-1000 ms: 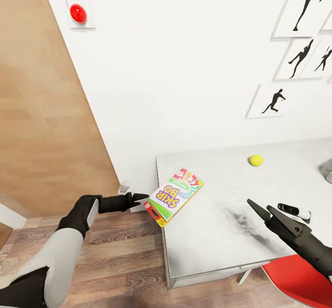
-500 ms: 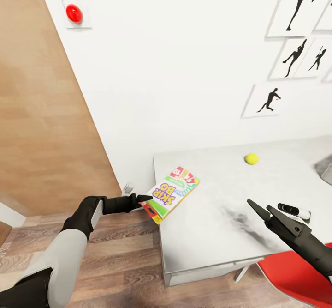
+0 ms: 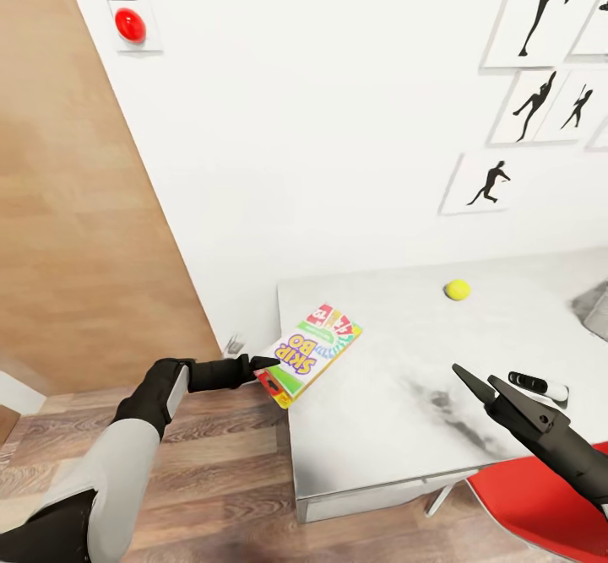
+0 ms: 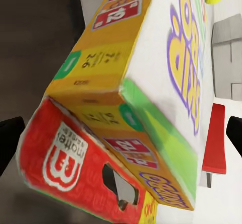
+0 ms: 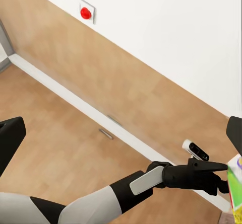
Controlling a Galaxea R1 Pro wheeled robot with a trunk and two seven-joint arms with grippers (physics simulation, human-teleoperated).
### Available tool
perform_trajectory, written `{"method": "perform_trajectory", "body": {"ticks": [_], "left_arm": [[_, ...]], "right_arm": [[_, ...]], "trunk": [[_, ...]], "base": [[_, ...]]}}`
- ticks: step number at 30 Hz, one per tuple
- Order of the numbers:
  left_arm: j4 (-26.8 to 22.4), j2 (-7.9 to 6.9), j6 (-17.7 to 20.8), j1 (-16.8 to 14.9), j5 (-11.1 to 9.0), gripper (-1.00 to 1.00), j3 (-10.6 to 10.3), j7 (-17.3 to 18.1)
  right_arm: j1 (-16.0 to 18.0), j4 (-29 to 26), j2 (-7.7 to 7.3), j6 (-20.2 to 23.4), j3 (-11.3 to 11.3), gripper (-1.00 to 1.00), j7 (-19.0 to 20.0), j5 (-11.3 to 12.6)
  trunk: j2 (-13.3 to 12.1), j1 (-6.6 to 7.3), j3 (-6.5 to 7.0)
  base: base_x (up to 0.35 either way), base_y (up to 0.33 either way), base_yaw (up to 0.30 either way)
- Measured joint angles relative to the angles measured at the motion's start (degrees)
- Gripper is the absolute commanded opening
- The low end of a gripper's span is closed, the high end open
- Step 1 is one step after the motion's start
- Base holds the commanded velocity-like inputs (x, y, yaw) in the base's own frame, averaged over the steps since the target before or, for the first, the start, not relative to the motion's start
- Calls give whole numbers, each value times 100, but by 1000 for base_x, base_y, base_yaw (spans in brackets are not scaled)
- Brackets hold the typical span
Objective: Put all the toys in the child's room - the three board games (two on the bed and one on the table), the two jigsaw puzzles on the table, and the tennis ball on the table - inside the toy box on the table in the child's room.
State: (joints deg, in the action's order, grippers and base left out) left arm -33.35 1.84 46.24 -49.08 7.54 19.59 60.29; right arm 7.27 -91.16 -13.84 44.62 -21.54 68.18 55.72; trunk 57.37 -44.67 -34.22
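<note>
A board game (image 3: 309, 350), a colourful Skip-Bo box with green-yellow edges, lies tilted over the left corner of the white-grey table (image 3: 397, 428). My left gripper (image 3: 263, 366) is open around its red near end, which juts past the table edge. The same board game (image 4: 136, 103) looms large in the left wrist view. The tennis ball (image 3: 457, 289) rests near the wall, apart from both grippers. A corner of the grey toy box (image 3: 598, 311) shows at the right edge. My right gripper (image 3: 475, 384) hangs open above the table's front right.
A small black-and-white camera is mounted on my right arm. A red chair (image 3: 540, 504) stands at the table's front right. A red button (image 3: 130, 24) sits high on the white wall, beside a wood-panelled wall and plank floor.
The whole view has shifted slightly, so the camera moved. My left gripper stays on the board game at the table corner; the right arm holds its pose.
</note>
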Motion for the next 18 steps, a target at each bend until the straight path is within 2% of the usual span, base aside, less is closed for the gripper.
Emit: {"method": "perform_trajectory", "body": {"ticks": [5, 15, 16, 18], "left_arm": [[0, 0, 0, 0, -13, 100, 4, 0], [-1, 0, 1, 0, -23, 100, 1, -1], [-1, 0, 1, 0, -25, -100, 1, -1], [-2, 0, 1, 0, -28, -100, 2, 0]], "right_arm": [[0, 1, -2, 0, 0, 100, 2, -1], [0, 1, 5, 0, 8, 100, -5, -1], [0, 1, 5, 0, 8, 100, -5, 0], [0, 1, 6, 0, 9, 100, -5, -3]], "trunk": [[0, 0, 0], [0, 0, 0], [0, 0, 0], [0, 0, 0]], "base": [[0, -114, 0], [0, -12, 0], [0, -1, 0], [0, 0, 0]]}}
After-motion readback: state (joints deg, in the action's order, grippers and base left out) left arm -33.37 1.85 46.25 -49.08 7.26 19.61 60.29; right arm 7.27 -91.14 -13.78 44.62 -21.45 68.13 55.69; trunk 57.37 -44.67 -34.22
